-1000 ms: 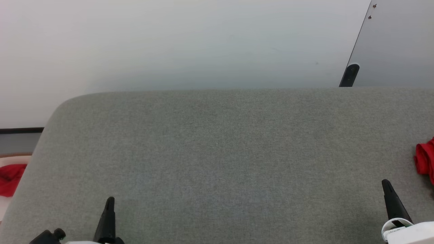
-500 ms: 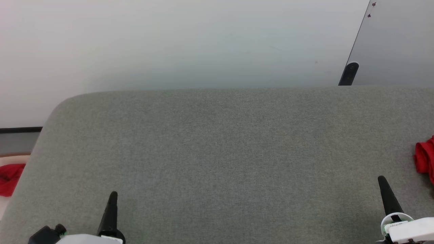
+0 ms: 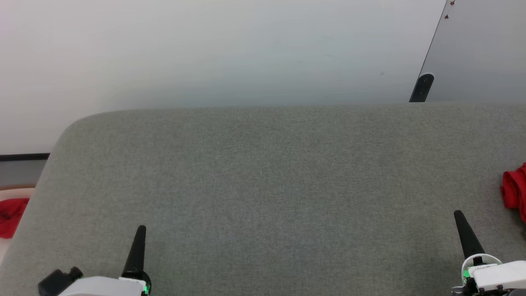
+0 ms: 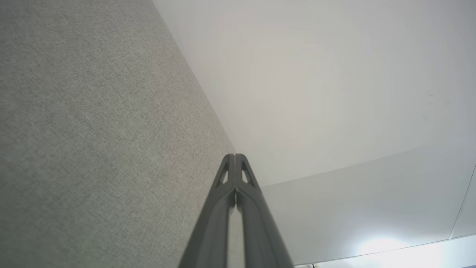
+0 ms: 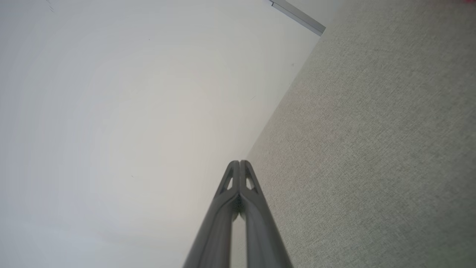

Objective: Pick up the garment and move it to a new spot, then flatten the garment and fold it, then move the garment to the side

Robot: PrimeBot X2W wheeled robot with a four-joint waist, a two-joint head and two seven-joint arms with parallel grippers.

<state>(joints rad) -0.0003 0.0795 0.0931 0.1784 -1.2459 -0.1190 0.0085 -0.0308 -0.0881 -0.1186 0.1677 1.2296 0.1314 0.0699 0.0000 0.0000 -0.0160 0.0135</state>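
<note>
Red fabric (image 3: 513, 190) lies on the grey cloth-covered surface (image 3: 263, 185) at the far right, cut off by the frame edge. More red fabric (image 3: 11, 210) rests on something white beyond the surface's left edge. No white sleeves show on either, so I cannot tell which is the garment. My left gripper (image 3: 141, 228) is at the lower left, shut and empty, its fingertips pressed together in the left wrist view (image 4: 235, 156). My right gripper (image 3: 457, 213) is at the lower right, a short way left of the red fabric, also shut and empty (image 5: 240, 162).
A pale wall (image 3: 230, 49) rises behind the grey surface. A grey panel (image 3: 481, 49) with a dark rounded fitting (image 3: 423, 87) stands at the back right. The surface's left corner is rounded, with floor and a dark skirting strip (image 3: 24, 156) past it.
Both grippers have risen a little in the head view and edged inward, staying shut. The whole picture has drifted slightly, so the camera moved too.
</note>
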